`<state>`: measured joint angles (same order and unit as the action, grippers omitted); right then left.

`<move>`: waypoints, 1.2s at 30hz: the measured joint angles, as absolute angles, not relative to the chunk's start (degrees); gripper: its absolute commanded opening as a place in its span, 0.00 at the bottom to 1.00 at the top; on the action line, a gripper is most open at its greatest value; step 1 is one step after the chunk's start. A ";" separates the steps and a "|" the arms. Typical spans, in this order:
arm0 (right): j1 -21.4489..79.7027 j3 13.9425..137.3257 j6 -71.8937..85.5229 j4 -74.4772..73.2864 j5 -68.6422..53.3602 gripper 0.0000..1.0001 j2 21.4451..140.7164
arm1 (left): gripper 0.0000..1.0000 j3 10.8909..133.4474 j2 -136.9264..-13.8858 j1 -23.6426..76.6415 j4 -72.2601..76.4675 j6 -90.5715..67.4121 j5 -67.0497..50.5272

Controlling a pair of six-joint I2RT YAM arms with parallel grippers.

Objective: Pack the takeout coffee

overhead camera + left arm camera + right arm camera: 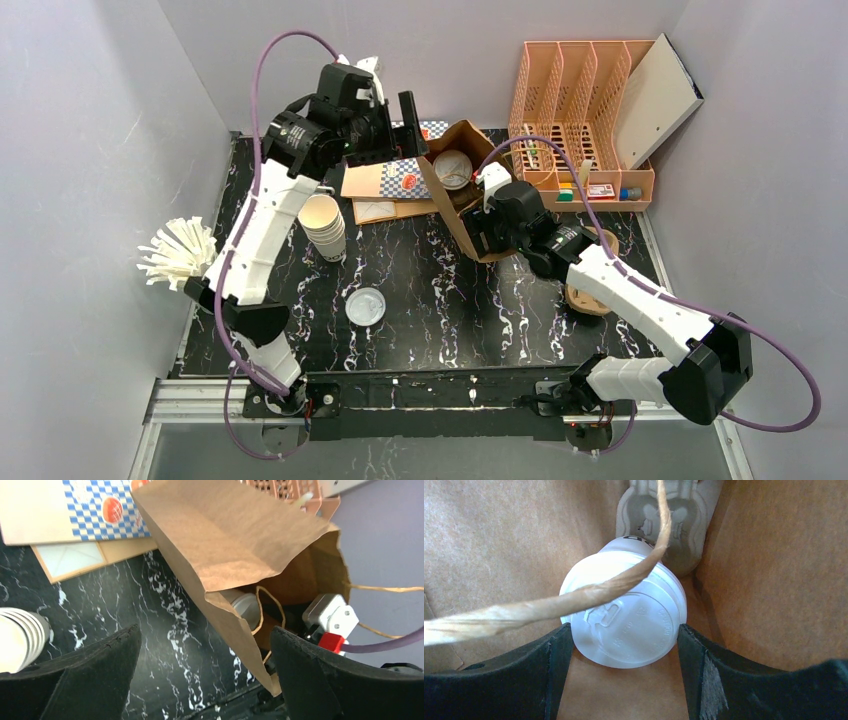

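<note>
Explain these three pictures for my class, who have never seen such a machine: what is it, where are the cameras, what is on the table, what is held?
The machine is two robot arms bolted at the table's near edge. One picture looks down from above; the other two come from a camera on each wrist, so the black shapes at the bottom are that arm's own fingers. On the black table stand a brown paper bag, a stack of lidless cups, a loose round lid and an orange rack. The right tool reaches inside the bag, closed on a white-lidded cup. The left tool hangs open near the bag's mouth, holding nothing.
</note>
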<state>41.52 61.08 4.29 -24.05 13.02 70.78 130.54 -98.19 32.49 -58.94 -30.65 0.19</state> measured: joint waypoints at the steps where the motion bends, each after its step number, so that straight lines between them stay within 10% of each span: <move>1: 41.47 61.08 4.29 -24.05 12.91 0.55 70.78 | 0.98 129.95 -98.52 32.49 -59.16 -30.81 -0.56; 14: 41.32 61.08 4.29 -24.12 12.29 0.54 70.78 | 0.98 120.49 -99.26 33.34 -55.29 -33.28 -7.53; 26: 41.30 61.08 4.38 -24.12 12.29 0.54 70.78 | 0.25 120.44 -100.12 33.87 -55.29 -32.64 -7.51; 36: 40.86 60.97 5.23 -24.58 13.21 0.54 70.52 | 0.06 116.81 -98.91 33.98 -54.22 -28.49 -7.42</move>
